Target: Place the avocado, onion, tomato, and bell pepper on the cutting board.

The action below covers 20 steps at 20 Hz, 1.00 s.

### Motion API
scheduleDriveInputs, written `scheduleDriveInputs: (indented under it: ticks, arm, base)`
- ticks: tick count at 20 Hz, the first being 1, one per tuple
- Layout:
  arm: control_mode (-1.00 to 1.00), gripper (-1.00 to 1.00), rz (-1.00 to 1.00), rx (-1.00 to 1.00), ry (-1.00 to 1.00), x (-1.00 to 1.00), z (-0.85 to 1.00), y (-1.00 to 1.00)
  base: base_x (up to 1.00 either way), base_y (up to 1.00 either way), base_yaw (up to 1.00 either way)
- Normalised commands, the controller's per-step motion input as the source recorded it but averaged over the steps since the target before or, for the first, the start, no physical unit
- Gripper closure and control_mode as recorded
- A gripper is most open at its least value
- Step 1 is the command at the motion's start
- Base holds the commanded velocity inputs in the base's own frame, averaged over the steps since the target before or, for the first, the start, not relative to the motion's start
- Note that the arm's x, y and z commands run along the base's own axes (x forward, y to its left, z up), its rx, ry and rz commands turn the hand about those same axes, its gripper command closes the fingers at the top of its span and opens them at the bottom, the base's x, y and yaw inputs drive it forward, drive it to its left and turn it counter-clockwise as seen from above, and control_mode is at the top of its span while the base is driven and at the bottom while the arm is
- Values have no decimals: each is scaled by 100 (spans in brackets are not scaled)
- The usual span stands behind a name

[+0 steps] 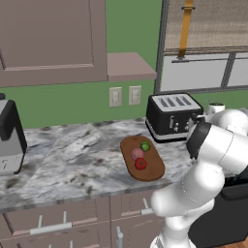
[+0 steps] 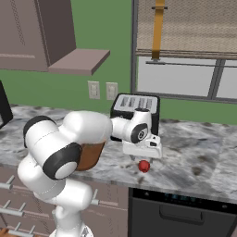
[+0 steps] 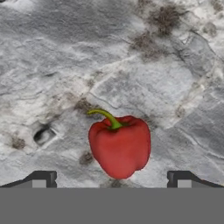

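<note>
Left base view: the cutting board (image 1: 142, 157), left of the toaster (image 1: 173, 116), carries avocado (image 1: 145, 146), onion (image 1: 137, 153) and tomato (image 1: 141, 163). Right base view: the gripper (image 2: 144, 156) hangs just above the bell pepper (image 2: 144, 166), on the counter (image 2: 194, 157) before the toaster. Hand view: fingers (image 3: 40, 178) spread wide, empty, straddling the pepper, stem pointing away.

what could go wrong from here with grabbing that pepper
1. The bell pepper is smooth and rounded, lying on the counter between the open fingertips of the hand; it may roll or squirt out as the hand shuts.
2. The cutting board already carries the avocado, onion and tomato; setting the pepper down could knock one off.
</note>
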Motion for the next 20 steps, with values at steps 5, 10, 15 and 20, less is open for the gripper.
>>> scheduleDriveInputs:
  ticks: [5,10,15,20]
  arm:
    - [-100,-100,0,0,10,5,-24,0]
    - [-100,-100,0,0,11,19,-29,0]
    - [-100,-100,0,0,6,7,-25,-9]
    - [-100,-100,0,0,6,0,-33,-6]
  base:
    - [0,0,0]
    - [0,0,0]
    - [0,0,0]
    - [0,0,0]
